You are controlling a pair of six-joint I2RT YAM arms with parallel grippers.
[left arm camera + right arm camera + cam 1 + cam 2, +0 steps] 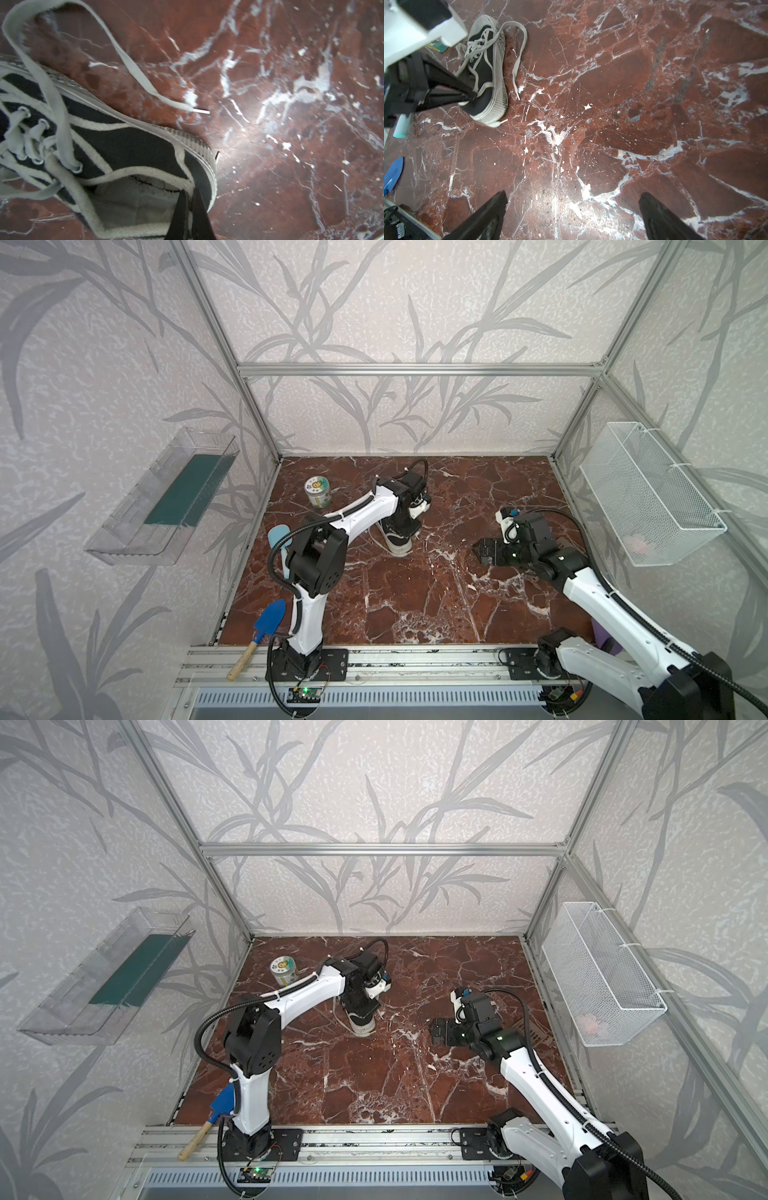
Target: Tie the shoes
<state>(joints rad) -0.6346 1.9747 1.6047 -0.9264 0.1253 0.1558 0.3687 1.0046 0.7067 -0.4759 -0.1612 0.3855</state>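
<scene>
Two robot arms reach over a red marble-patterned table (415, 605). One small black sneaker (488, 68) with a white sole sits near the table's centre, its heel toward 6 o'clock in both top views. The left hand (190, 193) is closed tight, pinching the rim of the heel. The right hand (574, 195), at the sneaker's 3 o'clock and well apart from it, is spread wide and holds nothing. White laces (133, 68) run through the eyelets but lie loose, one end trailing on the table. No knot or bow shows, so the tying itself seems entirely left to do.
</scene>
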